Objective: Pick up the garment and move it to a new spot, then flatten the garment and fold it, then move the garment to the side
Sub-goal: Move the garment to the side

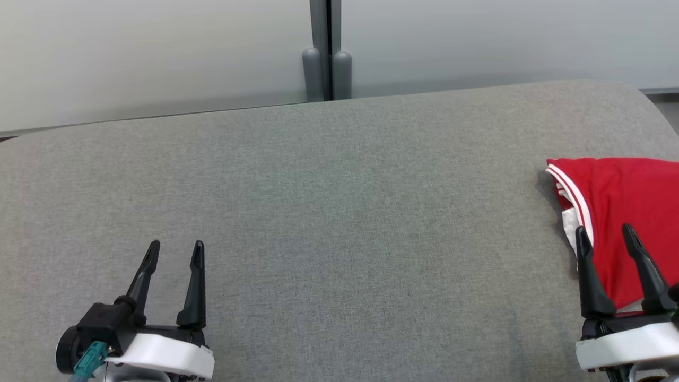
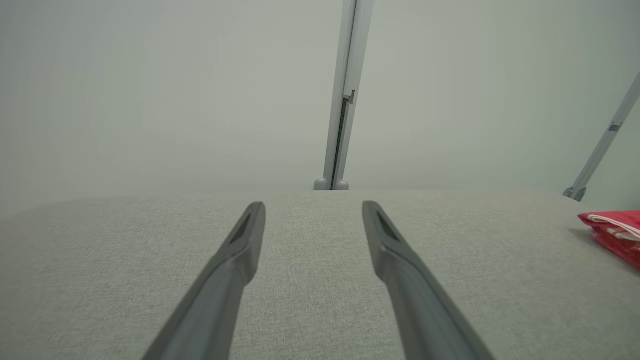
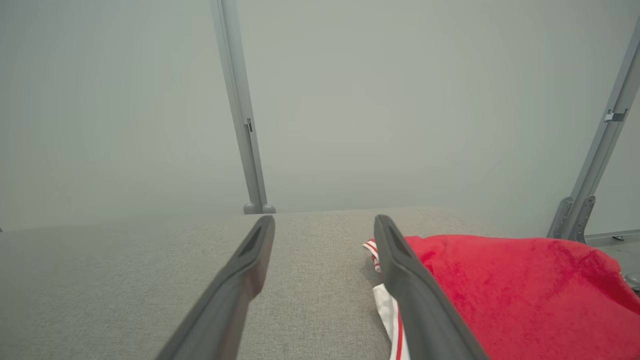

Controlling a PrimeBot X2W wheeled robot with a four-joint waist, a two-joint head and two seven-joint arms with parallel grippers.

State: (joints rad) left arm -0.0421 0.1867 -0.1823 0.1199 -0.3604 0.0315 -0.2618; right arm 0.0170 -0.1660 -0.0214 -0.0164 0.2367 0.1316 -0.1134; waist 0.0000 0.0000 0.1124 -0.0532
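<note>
Pale grey wall panels [image 1: 159, 53] run behind the whole scene, plain and unmarked. A grey post [image 1: 327, 53] stands at the seam between two of them, its two rounded feet meeting the far edge of the padded surface [image 1: 339, 212].

The padded surface is grey woven fabric, wide, with rounded far corners.

Garment [image 1: 626, 212]: red, with white-and-red striped trim along its left side and a white layer showing underneath. It lies in a flat bundle at the right edge of the padded surface, about midway between the far and near edges. The head view cuts off its right part. It rests on the fabric and nothing grips it.

Right gripper [image 1: 605, 229]: at the near right corner of the surface, fingers spread wide apart with nothing between them. In the head view both dark fingers overlap the near left part of the garment. In the right wrist view one finger crosses the striped trim and the other runs over bare fabric. Whether either finger touches the cloth cannot be told.

Left gripper [image 1: 176, 248]: toward the near left corner, fingers likewise spread and empty, over bare fabric, well apart from the garment.

A small teal connector [image 1: 90, 358] sits at the base of the left gripper.
</note>
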